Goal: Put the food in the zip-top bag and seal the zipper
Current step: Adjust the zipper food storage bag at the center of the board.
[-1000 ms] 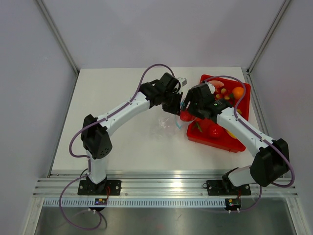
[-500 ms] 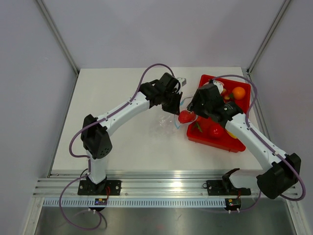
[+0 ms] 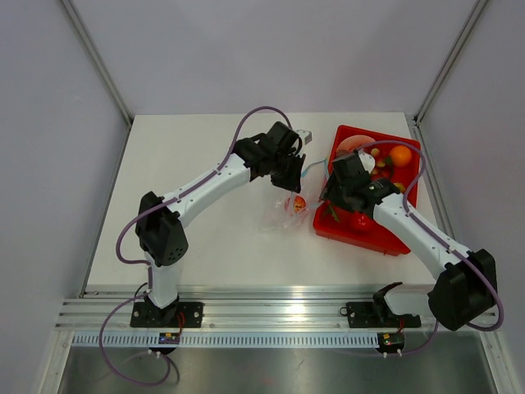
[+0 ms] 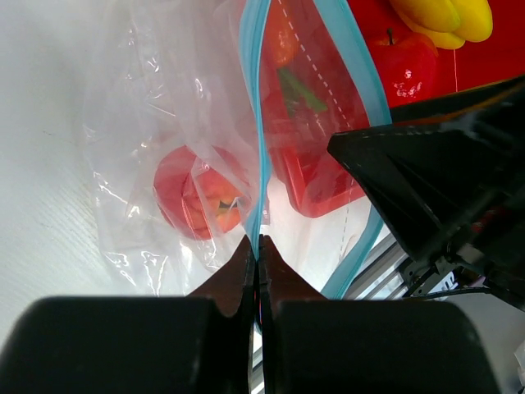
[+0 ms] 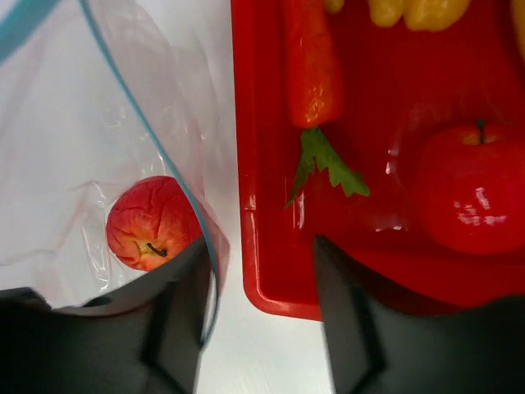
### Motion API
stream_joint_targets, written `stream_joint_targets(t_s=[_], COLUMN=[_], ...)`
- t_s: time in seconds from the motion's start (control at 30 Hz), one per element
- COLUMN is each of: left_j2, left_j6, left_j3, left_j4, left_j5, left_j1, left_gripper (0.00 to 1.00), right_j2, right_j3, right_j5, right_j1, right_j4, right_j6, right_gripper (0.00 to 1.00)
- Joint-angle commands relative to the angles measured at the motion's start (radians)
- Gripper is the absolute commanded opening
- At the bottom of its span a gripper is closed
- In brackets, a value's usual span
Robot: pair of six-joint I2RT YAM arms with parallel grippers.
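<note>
The clear zip-top bag (image 3: 280, 213) hangs from my left gripper (image 3: 292, 184), which is shut on its light blue zipper (image 4: 255, 131) at the mouth edge. One piece of food, a red apple (image 4: 199, 192), lies inside the bag and also shows in the right wrist view as the bagged apple (image 5: 151, 222). My right gripper (image 5: 261, 248) is open and holds nothing; it hovers over the gap between the bag and the red tray (image 3: 408, 190). More food sits in the tray: a carrot (image 5: 310, 67), a second red apple (image 5: 472, 199) and an orange (image 3: 399, 155).
The red tray's near corner (image 5: 275, 295) lies right beside the bag's mouth. A yellow pepper (image 4: 443, 15) lies at the tray's far side. My right arm (image 4: 447, 176) stands close beside the held bag. White table (image 3: 205, 238) stretches to the left.
My right gripper carried the red apple to the bag's mouth, let it go and drew back toward the tray. The apple now lies in the bag. The left gripper stayed put.
</note>
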Motion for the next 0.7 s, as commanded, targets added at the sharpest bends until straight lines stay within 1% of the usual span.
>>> stream_joint_targets(t_s=[0.0,0.03,0.07,0.1,0.13,0.17,0.27,0.3,0.43,0.53,0.6,0.67], left_j2=[-0.035,-0.038,-0.042,-0.047,-0.048,-0.048,-0.048,-0.05,-0.068,-0.077,-0.084,-0.097], left_j6=[0.024,0.024,0.026,0.027,0.03,0.033,0.055,0.061,0.081,0.079,0.078,0.073], left_j3=[0.008,0.0,-0.003,-0.006,-0.012,-0.014,-0.002,0.006,0.031,0.041,0.038,0.029], left_j4=[0.023,0.023,0.023,0.02,0.011,0.01,-0.022,-0.043,-0.074,-0.086,-0.089,-0.083], left_j5=[-0.015,-0.018,-0.023,-0.027,-0.04,-0.047,-0.073,-0.081,-0.119,-0.127,-0.117,-0.098], left_j1=[0.005,0.005,0.006,0.006,0.011,0.014,0.023,0.025,0.035,0.054,0.055,0.054], left_gripper=[0.0,0.0,0.0,0.0,0.0,0.0,0.0,0.0,0.0,0.0,0.0,0.0], right_j2=[0.035,0.042,0.045,0.042,0.035,0.035,0.024,0.021,-0.007,0.021,0.045,0.042], right_j3=[-0.021,-0.023,-0.021,-0.02,-0.001,0.019,0.088,0.135,0.206,0.221,0.194,0.146], right_j5=[-0.076,-0.096,-0.124,-0.13,-0.13,-0.124,-0.07,-0.055,0.0,0.01,0.033,0.036], right_j1=[-0.015,-0.015,-0.013,-0.015,-0.013,-0.015,-0.015,-0.013,-0.015,-0.015,-0.015,-0.016], right_j4=[0.09,0.114,0.125,0.134,0.144,0.139,0.075,0.041,0.007,-0.016,-0.037,-0.019], right_j6=[0.01,0.009,0.007,0.009,0.01,0.004,-0.036,-0.063,-0.1,-0.122,-0.123,-0.119], right_gripper=[0.54,0.46,0.36,0.22,0.03,0.0,0.0,0.0,0.0,0.0,0.0,0.0])
